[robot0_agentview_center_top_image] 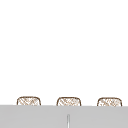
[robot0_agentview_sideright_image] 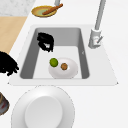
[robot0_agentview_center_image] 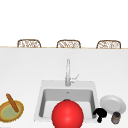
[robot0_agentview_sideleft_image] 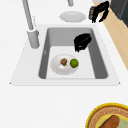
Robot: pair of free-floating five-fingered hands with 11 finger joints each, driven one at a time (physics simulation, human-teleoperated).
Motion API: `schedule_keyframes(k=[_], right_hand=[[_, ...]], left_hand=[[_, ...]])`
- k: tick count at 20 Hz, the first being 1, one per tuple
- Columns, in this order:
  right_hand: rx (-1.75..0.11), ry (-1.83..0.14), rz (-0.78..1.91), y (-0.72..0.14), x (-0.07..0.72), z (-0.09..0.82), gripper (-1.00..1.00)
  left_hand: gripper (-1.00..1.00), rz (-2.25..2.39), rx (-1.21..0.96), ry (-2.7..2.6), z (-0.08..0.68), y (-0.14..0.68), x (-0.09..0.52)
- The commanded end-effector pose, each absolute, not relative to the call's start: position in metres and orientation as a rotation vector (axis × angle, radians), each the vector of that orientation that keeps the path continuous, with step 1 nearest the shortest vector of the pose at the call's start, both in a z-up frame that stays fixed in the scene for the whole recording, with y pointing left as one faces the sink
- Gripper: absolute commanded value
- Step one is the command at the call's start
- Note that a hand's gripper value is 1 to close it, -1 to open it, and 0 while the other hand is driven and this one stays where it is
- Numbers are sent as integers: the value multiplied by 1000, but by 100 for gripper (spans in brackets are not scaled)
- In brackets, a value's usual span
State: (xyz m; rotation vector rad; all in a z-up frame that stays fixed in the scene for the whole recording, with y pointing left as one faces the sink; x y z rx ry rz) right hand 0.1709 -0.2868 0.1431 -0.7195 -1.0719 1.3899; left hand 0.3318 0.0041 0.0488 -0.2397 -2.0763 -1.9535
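Note:
My left hand (robot0_agentview_sideleft_image: 82, 42) hovers over the sink basin (robot0_agentview_sideleft_image: 100, 67), fingers loosely bent and pointing down, holding nothing; it also shows in the right side view (robot0_agentview_sideright_image: 46, 41). Below it a white plate (robot0_agentview_sideleft_image: 57, 68) lies on the sink floor with a green lime (robot0_agentview_sideleft_image: 74, 63) and a small brown lump (robot0_agentview_sideleft_image: 64, 61) on it. My right hand (robot0_agentview_center_image: 100, 114) floats over the counter right of the sink, close to a dark jar (robot0_agentview_center_image: 115, 117) but apart from it, fingers relaxed. A big red ball (robot0_agentview_center_image: 67, 115) covers the sink's front in the front view.
A grey plate (robot0_agentview_center_image: 113, 103) sits on the counter right of the sink, behind the jar. A yellow bowl (robot0_agentview_center_image: 7, 112) with a brown stick-shaped item (robot0_agentview_center_image: 12, 102) stands at the left. The faucet (robot0_agentview_center_image: 67, 72) rises behind the basin. Wicker chairs (robot0_agentview_center_image: 28, 43) line the far edge.

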Motion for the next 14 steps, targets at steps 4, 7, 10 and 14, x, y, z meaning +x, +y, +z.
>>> schedule_keyframes(k=[4,7,10,14], right_hand=[[-720,-1072,1390,-287,171,143,0],[-720,-1072,1390,-287,171,143,0],[-720,-1072,1390,-287,171,143,0],[-720,-1072,1390,-287,171,143,0]], left_hand=[[-100,-1942,-308,-2064,42,15,336],[-100,-1936,-305,-2055,43,19,337],[-100,-1941,-329,-2037,43,17,342],[-100,-1948,-379,-2073,44,39,341]])
